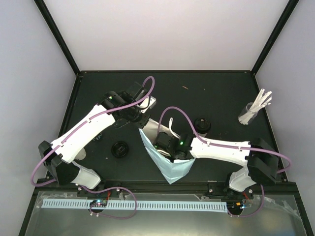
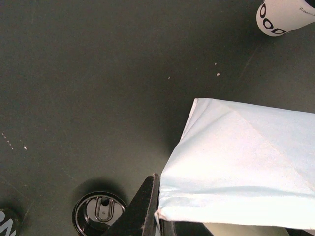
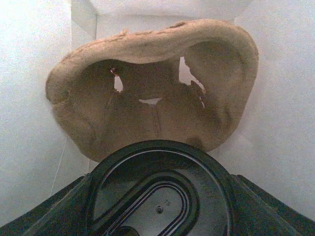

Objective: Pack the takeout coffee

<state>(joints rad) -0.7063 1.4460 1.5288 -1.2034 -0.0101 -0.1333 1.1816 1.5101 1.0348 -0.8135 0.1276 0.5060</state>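
Observation:
The light-blue paper bag (image 1: 173, 168) stands open at mid-table. My left gripper (image 1: 142, 117) is shut on its upper rim, and the left wrist view shows the fingers (image 2: 145, 206) pinching the bag's edge (image 2: 246, 152). My right gripper (image 1: 165, 145) is down inside the bag, shut on a cup with a black lid (image 3: 157, 196). Just beyond that lid lies the brown pulp carrier (image 3: 147, 98), tilted against the bag's white inner wall (image 3: 29, 98). Another black-lidded cup (image 1: 202, 125) stands to the right of the bag. A black lid (image 1: 119, 148) shows to the left of it.
A clear glass of white sticks (image 1: 251, 113) stands at the far right. A cream cup (image 2: 285, 17) shows at the top right of the left wrist view. The black lid (image 2: 98, 212) sits beside the left fingers. Black frame posts rise at the table's back corners.

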